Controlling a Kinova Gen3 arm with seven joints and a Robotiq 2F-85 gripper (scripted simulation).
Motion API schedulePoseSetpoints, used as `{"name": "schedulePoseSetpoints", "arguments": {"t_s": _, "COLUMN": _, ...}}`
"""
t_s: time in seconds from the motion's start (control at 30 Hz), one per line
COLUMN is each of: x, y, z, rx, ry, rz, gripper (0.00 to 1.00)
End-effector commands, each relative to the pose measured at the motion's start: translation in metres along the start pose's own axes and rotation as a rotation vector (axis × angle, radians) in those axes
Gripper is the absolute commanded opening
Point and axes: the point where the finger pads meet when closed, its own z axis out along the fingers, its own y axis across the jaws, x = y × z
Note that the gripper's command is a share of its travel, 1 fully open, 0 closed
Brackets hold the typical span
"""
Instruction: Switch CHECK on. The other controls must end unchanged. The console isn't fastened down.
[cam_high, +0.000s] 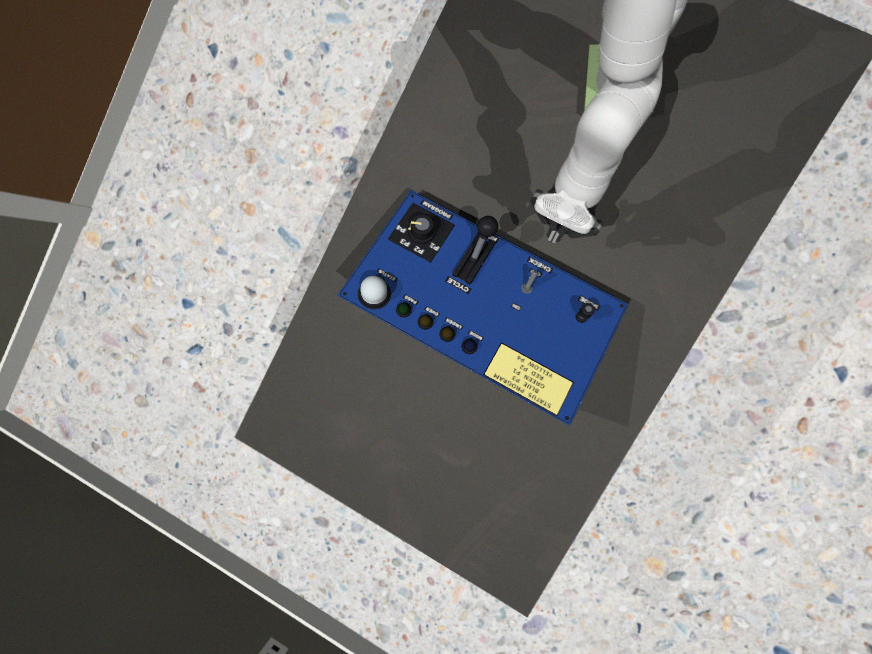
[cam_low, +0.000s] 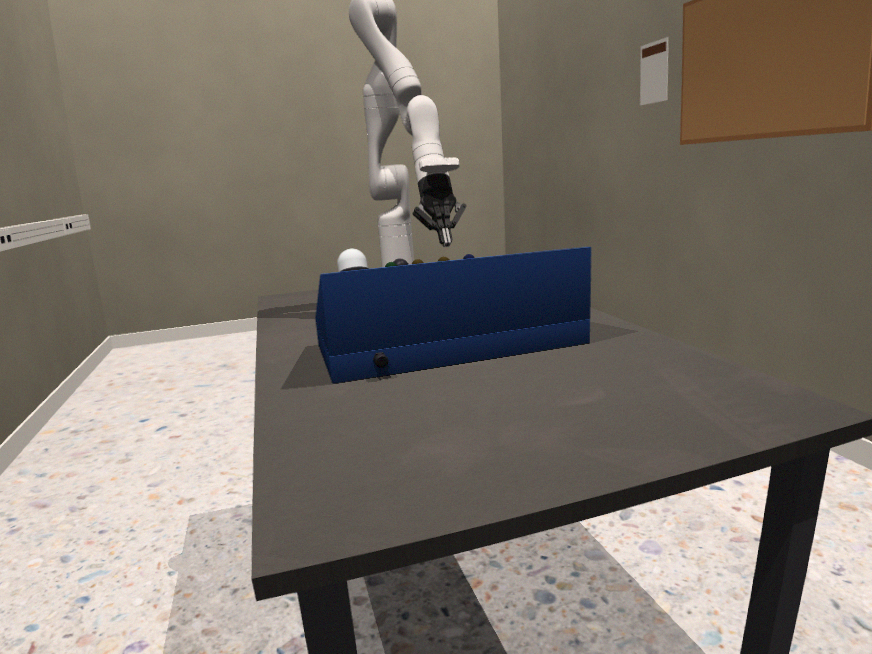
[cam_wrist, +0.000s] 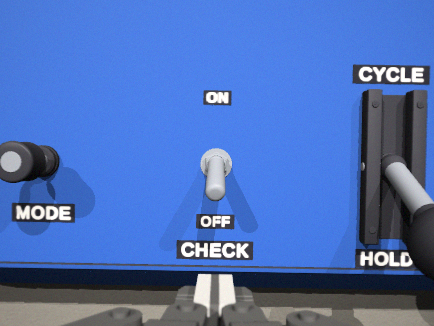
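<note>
The blue console (cam_high: 493, 309) (cam_low: 450, 302) (cam_wrist: 125, 75) sits on the dark table. Its CHECK toggle (cam_wrist: 216, 176) (cam_high: 528, 280) is a small grey lever that points down toward the OFF label, away from ON. My gripper (cam_wrist: 214, 298) (cam_high: 554, 235) (cam_low: 444, 240) is shut and empty. It hovers off the console's near edge, just short of the CHECK label, with the fingertips in line with the toggle. In the exterior view it hangs a little above the console's top edge, behind the panel.
The MODE knob (cam_wrist: 22, 161) (cam_high: 585, 308) sits left of CHECK in the wrist view. The CYCLE lever (cam_wrist: 407, 187) (cam_high: 484, 235) with its black ball sits to the right, near HOLD. A PROGRAM dial (cam_high: 420, 228), a white dome (cam_high: 374, 288) and several lamps lie further off.
</note>
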Motion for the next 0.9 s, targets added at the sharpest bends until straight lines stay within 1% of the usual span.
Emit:
{"name": "schedulePoseSetpoints", "arguments": {"t_s": 0.0, "x": 0.000, "y": 0.000, "z": 0.003, "rx": -0.002, "ry": 0.009, "rz": 0.000, "gripper": 0.10}}
{"name": "schedulePoseSetpoints", "arguments": {"t_s": 0.87, "x": 0.000, "y": 0.000, "z": 0.027, "rx": -0.002, "ry": 0.009, "rz": 0.000, "gripper": 0.10}}
